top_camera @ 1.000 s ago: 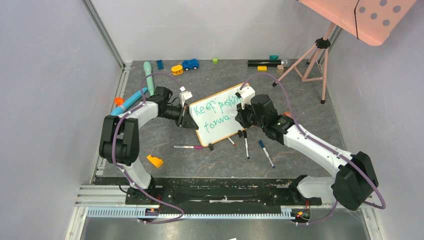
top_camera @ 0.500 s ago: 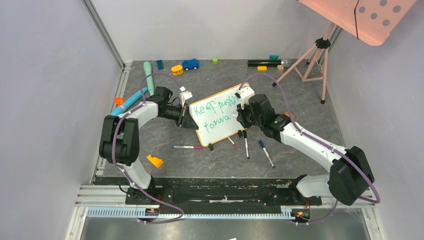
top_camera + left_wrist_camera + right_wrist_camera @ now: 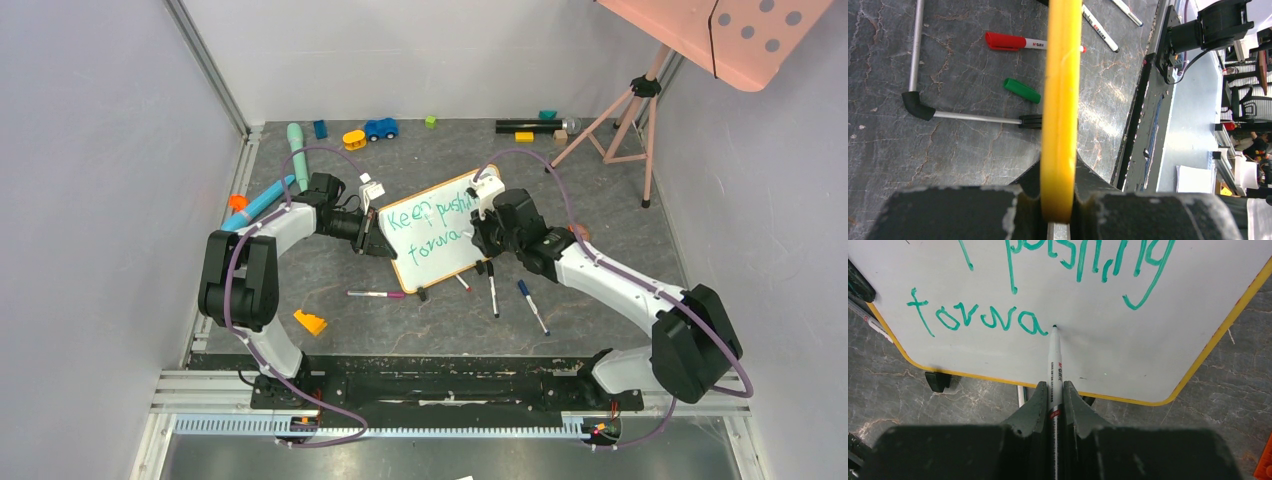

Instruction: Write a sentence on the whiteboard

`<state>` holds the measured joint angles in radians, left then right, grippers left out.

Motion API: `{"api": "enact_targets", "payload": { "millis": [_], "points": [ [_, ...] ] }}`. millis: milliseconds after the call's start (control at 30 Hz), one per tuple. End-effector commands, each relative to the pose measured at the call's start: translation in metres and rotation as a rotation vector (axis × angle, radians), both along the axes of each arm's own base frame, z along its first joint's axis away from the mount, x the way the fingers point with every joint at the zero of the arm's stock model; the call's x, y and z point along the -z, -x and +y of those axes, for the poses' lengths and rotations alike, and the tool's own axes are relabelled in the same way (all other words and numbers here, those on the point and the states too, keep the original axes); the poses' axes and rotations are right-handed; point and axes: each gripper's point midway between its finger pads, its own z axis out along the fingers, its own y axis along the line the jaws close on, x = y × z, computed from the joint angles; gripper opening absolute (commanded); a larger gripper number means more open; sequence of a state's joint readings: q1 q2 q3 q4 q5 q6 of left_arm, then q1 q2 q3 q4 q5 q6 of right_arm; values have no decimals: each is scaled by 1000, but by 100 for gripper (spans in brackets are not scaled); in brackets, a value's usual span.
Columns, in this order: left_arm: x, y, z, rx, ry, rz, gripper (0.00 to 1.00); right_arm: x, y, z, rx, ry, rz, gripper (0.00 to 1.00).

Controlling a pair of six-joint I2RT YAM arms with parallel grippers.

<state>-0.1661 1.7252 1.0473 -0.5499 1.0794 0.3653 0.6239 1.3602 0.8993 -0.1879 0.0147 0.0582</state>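
Observation:
The whiteboard (image 3: 440,250), white with an orange frame, stands tilted at the table's middle. My left gripper (image 3: 374,240) is shut on its left edge; in the left wrist view the frame (image 3: 1063,90) runs between the closed jaws of that gripper (image 3: 1058,202). The sentence (image 3: 983,317) is in green: "Keep pushing" above, "forwa" below. My right gripper (image 3: 1054,390) is shut on a marker (image 3: 1054,357), whose tip meets the board just right of the last "a". From above, the right gripper (image 3: 483,232) covers the board's right part.
Loose markers (image 3: 377,294) (image 3: 492,288) (image 3: 532,306) lie in front of the board, with an orange wedge (image 3: 311,322) nearer the bases. A red-capped marker (image 3: 1013,42) and a green cap (image 3: 1021,90) lie near the board's foot. Toys (image 3: 381,128) and a tripod (image 3: 625,120) stand at the back.
The right arm has shifted slightly left over the board with the marker. The left arm and the board have not moved.

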Motion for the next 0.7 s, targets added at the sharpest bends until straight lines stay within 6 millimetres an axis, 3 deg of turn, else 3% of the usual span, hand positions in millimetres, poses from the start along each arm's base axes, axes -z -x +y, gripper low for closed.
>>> {"api": "enact_targets", "payload": {
  "millis": [0, 333, 667],
  "points": [
    [37, 33, 4, 68, -135, 71, 2, -23, -16, 11, -12, -42, -65, 0],
    [37, 32, 4, 68, -134, 72, 2, -13, -18, 3, 18, -2, -54, 0],
    [38, 32, 4, 67, -137, 78, 2, -25, -33, -2, 41, 10, -76, 0]
  ]
}}
